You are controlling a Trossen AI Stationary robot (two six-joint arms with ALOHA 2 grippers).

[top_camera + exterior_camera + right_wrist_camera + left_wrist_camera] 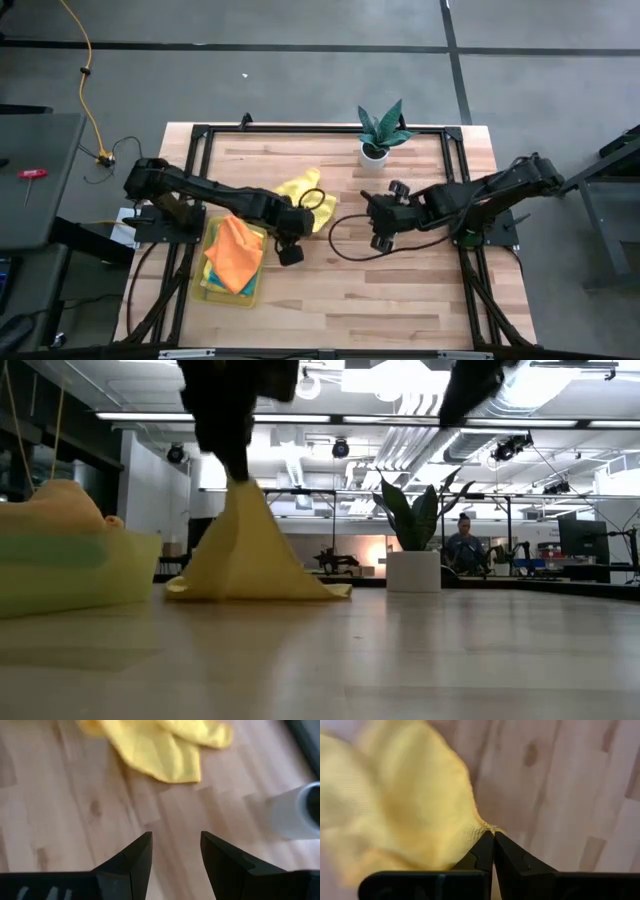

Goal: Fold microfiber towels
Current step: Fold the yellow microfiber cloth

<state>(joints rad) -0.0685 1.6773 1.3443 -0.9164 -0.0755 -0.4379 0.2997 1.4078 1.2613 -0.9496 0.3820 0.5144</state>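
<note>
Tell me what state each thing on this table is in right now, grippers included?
Yellow towel: pinched at one point and lifted into a peak, its lower edges on the table.
Left gripper: shut on the yellow towel.
Right gripper: open, empty, above bare wood.
Orange towel: crumpled on top of the pile in the tray.
Tray: holding towels.
Potted plant: upright.

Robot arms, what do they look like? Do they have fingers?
Both arms are dark, almost black, built of chunky jointed pieces. The left hand has two flat black fingers tapering to pointed tips, and so does the right hand. A black cable loops across the wooden table.
</note>
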